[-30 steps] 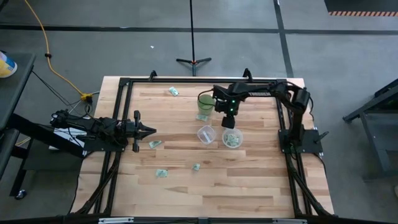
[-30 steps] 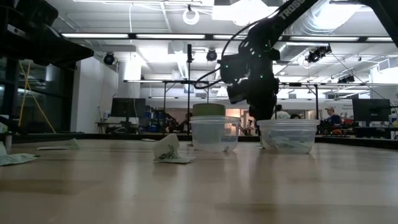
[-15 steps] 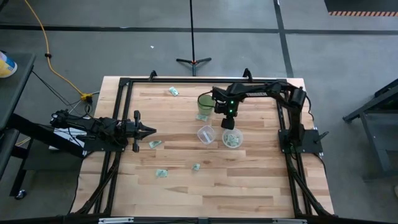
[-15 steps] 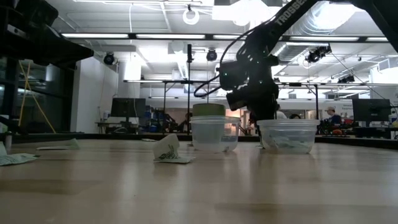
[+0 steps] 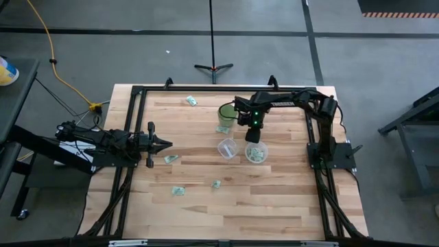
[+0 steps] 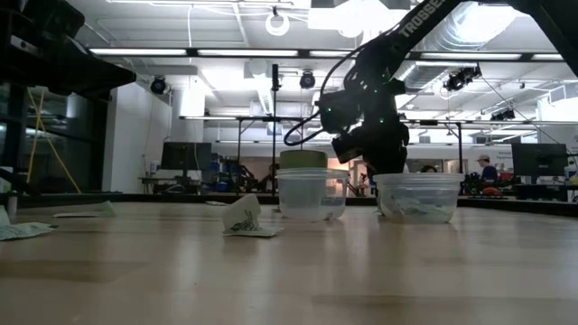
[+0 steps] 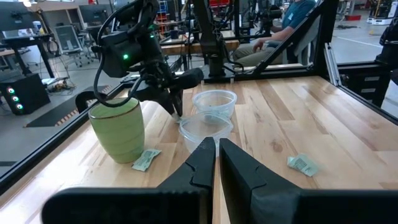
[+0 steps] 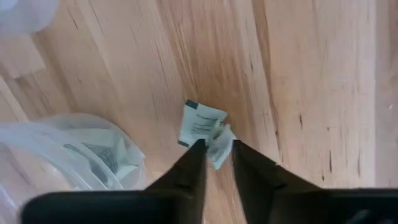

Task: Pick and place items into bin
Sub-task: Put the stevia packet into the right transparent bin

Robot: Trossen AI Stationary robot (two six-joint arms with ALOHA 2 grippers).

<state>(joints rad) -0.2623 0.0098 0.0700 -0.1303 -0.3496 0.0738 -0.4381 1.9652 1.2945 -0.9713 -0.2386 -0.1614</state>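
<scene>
Small pale green-and-white packets lie flat on the wooden table (image 5: 191,101) (image 5: 171,158) (image 5: 179,191) (image 5: 217,183), and one lies beside the green cup (image 5: 228,113). Two clear bins stand mid-table: one bare (image 5: 227,147), the other (image 5: 256,153) with several packets inside. My right gripper (image 5: 254,134) points down just beyond that bin, closing on a packet (image 8: 202,124). In the low view the bin (image 6: 417,196) hides its fingertips. My left gripper (image 5: 167,144) waits shut near the left edge, above a lying packet. My right gripper is closing its two fingertips (image 8: 189,163) on the packet, at a crumpled corner (image 8: 217,144). It comes from above, pointing down. The rest of the packet sticks out past the fingertips over the wood beside the bin. Whether it is clear of the table, I cannot tell.
A black frame (image 5: 137,92) runs round the table's far, left and right sides. In the left wrist view, the cup (image 7: 118,127) has a packet (image 7: 145,158) at its foot, and another packet (image 7: 303,163) lies apart. Bare wood fills most of the near half.
My right gripper has shifted slightly toward the bin that holds packets, and its wrist has tipped a little. The packets on the table, the bins and the cup have stayed where they were.
</scene>
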